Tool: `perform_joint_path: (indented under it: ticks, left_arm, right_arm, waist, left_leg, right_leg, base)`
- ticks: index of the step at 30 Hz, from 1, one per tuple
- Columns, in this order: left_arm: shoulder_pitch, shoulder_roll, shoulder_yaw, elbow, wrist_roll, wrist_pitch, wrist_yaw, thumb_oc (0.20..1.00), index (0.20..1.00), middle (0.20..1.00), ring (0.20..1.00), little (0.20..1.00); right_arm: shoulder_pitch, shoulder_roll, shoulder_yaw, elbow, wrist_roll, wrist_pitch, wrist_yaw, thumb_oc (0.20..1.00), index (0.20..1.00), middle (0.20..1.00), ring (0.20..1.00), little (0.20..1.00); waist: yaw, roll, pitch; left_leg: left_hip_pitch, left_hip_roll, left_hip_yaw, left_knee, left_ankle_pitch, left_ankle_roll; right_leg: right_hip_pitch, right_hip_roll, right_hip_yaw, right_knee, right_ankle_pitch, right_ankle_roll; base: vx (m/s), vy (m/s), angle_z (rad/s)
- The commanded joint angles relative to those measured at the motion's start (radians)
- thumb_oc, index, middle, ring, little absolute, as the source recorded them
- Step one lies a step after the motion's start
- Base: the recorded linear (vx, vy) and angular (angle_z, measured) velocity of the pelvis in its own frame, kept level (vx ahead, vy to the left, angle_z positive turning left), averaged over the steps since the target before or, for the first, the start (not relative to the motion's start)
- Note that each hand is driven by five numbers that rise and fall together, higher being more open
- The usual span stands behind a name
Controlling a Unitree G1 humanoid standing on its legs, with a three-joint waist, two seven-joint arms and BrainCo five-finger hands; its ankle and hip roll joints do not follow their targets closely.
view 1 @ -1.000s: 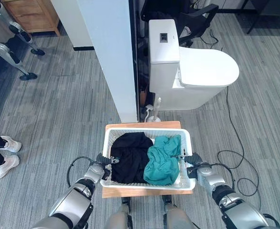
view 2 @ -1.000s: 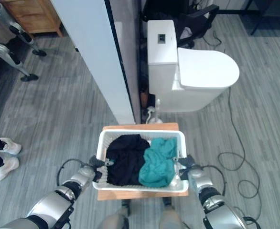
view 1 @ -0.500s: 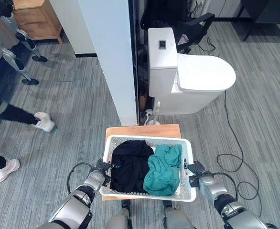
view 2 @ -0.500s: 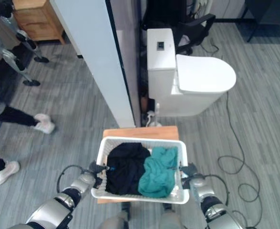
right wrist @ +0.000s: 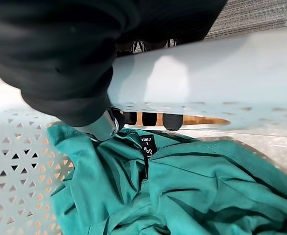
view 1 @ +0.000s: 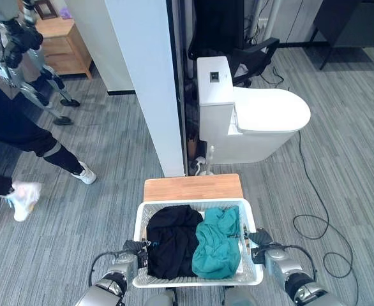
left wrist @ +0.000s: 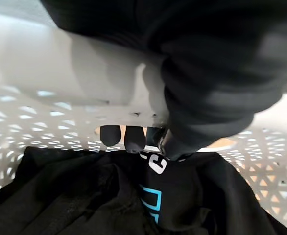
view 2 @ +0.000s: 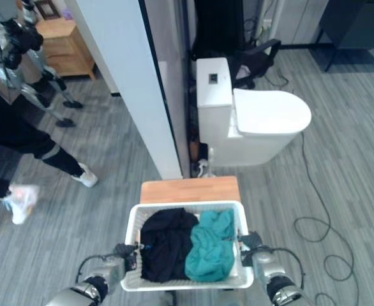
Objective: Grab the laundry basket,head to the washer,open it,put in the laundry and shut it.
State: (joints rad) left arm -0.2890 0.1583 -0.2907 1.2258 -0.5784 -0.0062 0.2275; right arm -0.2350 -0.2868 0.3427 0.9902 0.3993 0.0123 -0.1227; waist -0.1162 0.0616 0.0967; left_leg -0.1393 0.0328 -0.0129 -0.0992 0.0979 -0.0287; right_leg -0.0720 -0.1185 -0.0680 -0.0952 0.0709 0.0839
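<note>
I hold a white perforated laundry basket [view 1: 193,203] low in front of me, still resting on a small wooden stand [view 1: 193,187] that shows just beyond it. A black garment [view 1: 172,239] fills its left half and a teal garment [view 1: 217,245] its right half. My left hand [view 1: 134,249] is shut on the left handle, and its dark fingertips [left wrist: 133,139] poke through the slot under the rim [left wrist: 60,73]. My right hand [view 1: 258,241] is shut on the right handle, with its fingertips [right wrist: 151,119] curled under the rim [right wrist: 207,83].
Straight ahead stand a white partition wall [view 1: 149,83] and a white toilet [view 1: 257,118], with a black office chair [view 1: 238,38] behind. A person's legs [view 1: 40,143] cross the floor at the left. A wooden cabinet [view 1: 62,41] stands far left.
The basket has slid across the wooden stand nearer to me, so the stand's top now shows. My view has shifted. The person at the left has stepped across the floor.
</note>
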Motion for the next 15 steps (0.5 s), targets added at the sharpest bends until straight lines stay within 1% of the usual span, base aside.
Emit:
perform_joint_path:
  ticks: [1,2,3,4,5,7,10,12,14,15]
  left_arm:
    - [-0.144,-0.078,0.043,0.007,-0.168,-0.092,-0.105,0.2,0.2,0.2,0.2,0.2]
    - [-0.117,-0.079,0.124,-0.023,-0.352,-0.109,-0.114,0.2,0.2,0.2,0.2,0.2]
    - [-0.085,-0.088,0.178,-0.043,-0.439,-0.103,-0.15,0.2,0.2,0.2,0.2,0.2]
    - [-0.085,-0.088,0.178,-0.043,-0.439,-0.103,-0.15,0.2,0.2,0.2,0.2,0.2]
    - [-0.053,-0.089,0.184,-0.061,-0.45,-0.085,-0.195,0.2,0.2,0.2,0.2,0.2]
    - [0.005,-0.076,0.18,-0.028,-0.389,-0.062,-0.258,0.2,0.2,0.2,0.2,0.2]
    - [0.027,-0.064,0.179,-0.012,-0.373,-0.054,-0.29,0.2,0.2,0.2,0.2,0.2]
    - [0.039,-0.051,0.167,0.005,-0.309,-0.062,-0.292,0.2,0.2,0.2,0.2,0.2]
    - [0.035,-0.026,0.147,0.055,-0.207,-0.066,-0.289,0.2,0.2,0.2,0.2,0.2]
    - [0.035,-0.026,0.147,0.056,-0.207,-0.066,-0.29,0.2,0.2,0.2,0.2,0.2]
  right_arm:
    - [-0.013,0.008,-0.084,0.026,0.115,-0.043,0.093,0.2,0.2,0.2,0.2,0.2]
    - [0.016,0.006,-0.109,0.041,0.133,-0.046,0.105,0.2,0.2,0.2,0.2,0.2]
    - [0.04,0.016,-0.124,0.04,0.168,-0.049,0.114,0.2,0.2,0.2,0.2,0.2]
    - [0.04,0.016,-0.124,0.04,0.168,-0.049,0.114,0.2,0.2,0.2,0.2,0.2]
    - [0.063,0.02,-0.133,0.034,0.177,-0.05,0.124,0.2,0.2,0.2,0.2,0.2]
    - [0.105,0.019,-0.156,0.047,0.174,-0.049,0.158,0.2,0.2,0.2,0.2,0.2]
    - [0.117,0.019,-0.161,0.058,0.175,-0.048,0.179,0.2,0.2,0.2,0.2,0.2]
    - [0.12,0.02,-0.158,0.064,0.167,-0.046,0.188,0.2,0.2,0.2,0.2,0.2]
    - [0.115,0.016,-0.159,0.107,0.144,-0.044,0.209,0.2,0.2,0.2,0.2,0.2]
    - [0.115,0.016,-0.159,0.108,0.144,-0.044,0.209,0.2,0.2,0.2,0.2,0.2]
  waist:
    - [0.039,0.045,-0.015]
    - [0.045,0.043,-0.023]
    - [0.051,0.038,-0.031]
    - [0.05,0.038,-0.031]
    - [0.053,0.034,-0.034]
    - [0.059,0.027,-0.047]
    - [0.063,0.025,-0.055]
    - [0.066,0.025,-0.06]
    - [0.067,0.026,-0.067]
    - [0.067,0.026,-0.067]
  left_leg:
    - [0.056,0.08,0.067,0.012,-0.034,-0.073]
    - [0.064,0.079,0.062,0.012,-0.035,-0.073]
    - [0.069,0.077,0.056,0.012,-0.036,-0.075]
    - [0.07,0.077,0.056,0.012,-0.036,-0.075]
    - [0.074,0.077,0.054,0.012,-0.037,-0.076]
    - [0.082,0.078,0.05,0.012,-0.038,-0.077]
    - [0.086,0.079,0.051,0.012,-0.038,-0.077]
    - [0.089,0.079,0.051,0.012,-0.036,-0.077]
    - [0.096,0.081,0.049,0.012,-0.035,-0.077]
    - [0.096,0.081,0.049,0.012,-0.035,-0.077]
  right_leg:
    - [0.047,-0.047,-0.007,0.008,-0.044,0.065]
    - [0.062,-0.046,-0.014,0.008,-0.05,0.065]
    - [0.072,-0.047,-0.018,0.008,-0.054,0.064]
    - [0.073,-0.047,-0.019,0.008,-0.054,0.064]
    - [0.079,-0.046,-0.022,0.008,-0.056,0.064]
    - [0.091,-0.045,-0.026,0.008,-0.058,0.063]
    - [0.094,-0.045,-0.029,0.008,-0.058,0.065]
    - [0.096,-0.043,-0.03,0.008,-0.059,0.064]
    - [0.105,-0.041,-0.032,0.008,-0.061,0.061]
    - [0.106,-0.041,-0.032,0.008,-0.061,0.061]
  base:
    - [0.02,-0.019,0.07]
    - [0.02,-0.027,0.05]
    - [0.0,0.0,0.0]
    - [0.0,0.0,0.0]
    - [0.0,0.0,0.0]
    - [0.0,-0.034,0.06]
    - [0.0,-0.012,0.04]
    - [0.0,0.0,0.0]
    - [0.0,0.0,0.0]
    - [0.0,0.0,0.0]
